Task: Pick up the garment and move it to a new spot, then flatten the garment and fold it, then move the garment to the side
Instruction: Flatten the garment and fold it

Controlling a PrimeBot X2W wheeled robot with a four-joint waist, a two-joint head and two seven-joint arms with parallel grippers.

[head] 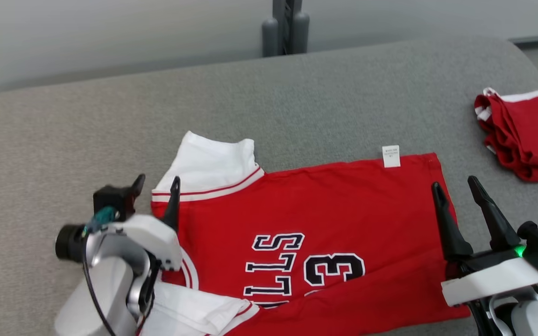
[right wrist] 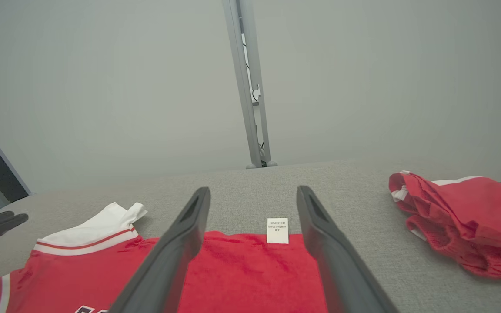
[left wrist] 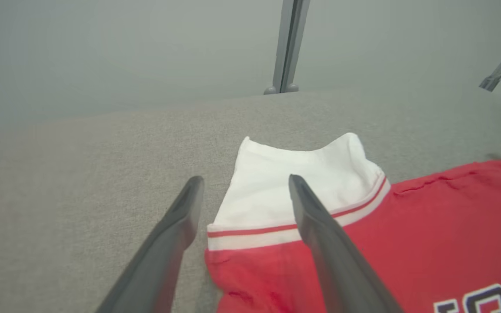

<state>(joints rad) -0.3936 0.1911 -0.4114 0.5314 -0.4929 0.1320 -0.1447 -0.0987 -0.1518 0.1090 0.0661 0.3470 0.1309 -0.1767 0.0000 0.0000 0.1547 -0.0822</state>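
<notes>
So the jersey (head: 306, 210) is lying pretty flat on the grey table (head: 87, 130), printed side up, turned sideways with the neck end toward the robot's left and the hem toward its right. The far sleeve (head: 208, 163) sticks out white past the jersey's far edge, and the near sleeve (head: 194, 312) is rumpled at its near left corner. Both tools are released and holding nothing. The left tool (head: 158, 179) hangs at the jersey's shoulder end, straddling its edge just by the far sleeve's striped seam. The right tool (head: 453, 183) hangs at the hem end, one finger (head: 442, 219) over the red cloth and the other just off it. Neither one touches the cloth yet. My read is that the flattening is done and the fold has begun, with the near side already over part of the print. To do it well, I'd get that far sleeve tucked onto the body first, or it'll poke out of the fold. Then pinch both ends at the same depth from the jersey's far edge, near the little label (head: 391, 156) on the hem side. Lift only enough to clear the cloth and carry both ends over together so the edge stays straight. Thin knit like this probably sags in the middle, so keep a bit of tension between the two tools. The red shorts (head: 528, 135) are well off beyond the hem and out of the way.
</notes>
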